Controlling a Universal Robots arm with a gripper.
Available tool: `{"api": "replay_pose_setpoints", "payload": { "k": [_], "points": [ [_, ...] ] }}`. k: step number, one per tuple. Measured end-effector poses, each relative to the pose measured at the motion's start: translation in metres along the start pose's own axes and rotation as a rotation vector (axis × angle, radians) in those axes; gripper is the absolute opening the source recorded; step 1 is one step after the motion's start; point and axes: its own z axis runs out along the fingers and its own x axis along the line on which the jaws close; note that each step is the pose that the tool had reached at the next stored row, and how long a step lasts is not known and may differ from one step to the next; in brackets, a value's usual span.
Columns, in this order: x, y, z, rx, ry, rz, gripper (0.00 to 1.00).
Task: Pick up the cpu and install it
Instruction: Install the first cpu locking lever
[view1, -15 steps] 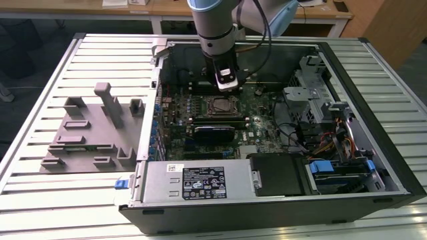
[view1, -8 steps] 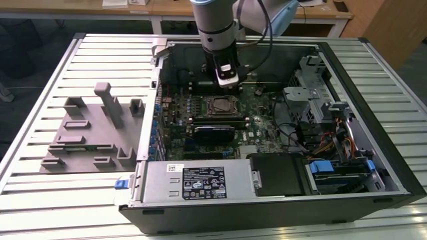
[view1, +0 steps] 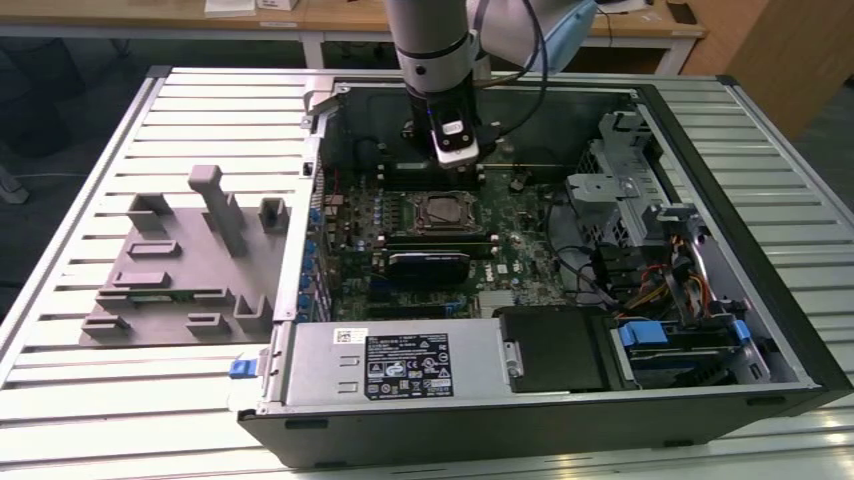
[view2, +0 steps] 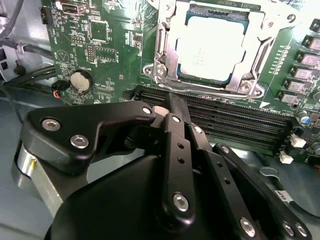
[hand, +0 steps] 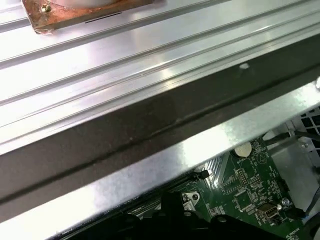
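— Exterior view first: what do we see around the square metal socket frame (view1: 442, 212)?

— We see it on the green motherboard (view1: 521, 235) inside the open black computer case (view1: 561, 400). Our black two-finger gripper (view1: 455, 175) hangs over the board just beside the frame, on its far side, not touching it.

— And the cpu?

— In the second wrist view, the small flat square chip with the silvery-grey top plate, the cpu (view2: 211, 46), lies seated flat inside the socket frame (view2: 165, 60). The frame's metal edges surround it on all sides.

— How do our fingers stand?

— In the second wrist view the black fingers (view2: 176, 125) come together to a narrow tip with nothing between them, just beside the frame, over the long black memory slots (view2: 225, 112).

— Anything else near the frame?

— A grey moulded tray (view1: 174, 270) sits well apart from it, on the ribbed metal table (view1: 80, 400) outside the case.
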Motion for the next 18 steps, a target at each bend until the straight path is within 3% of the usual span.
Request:
{"api": "replay_pose_setpoints", "payload": {
  "k": [6, 8, 10, 16, 18],
  "points": [
    [-0.0001, 0.0, -0.0003, 0.0038, -0.0008, -0.001, 0.11],
    [0.0, 0.0, -0.0001, 0.0158, -0.0007, -0.003, 0.11],
    [0.0, 0.0, 0.0001, 0.0333, 0.0032, -0.005, 0.11],
    [-0.001, -0.0014, 0.0005, 0.08, 0.0333, -0.008, 0.11],
    [-0.0023, -0.0041, 0.0002, 0.0877, 0.041, -0.008, 0.11]
  ]
}}
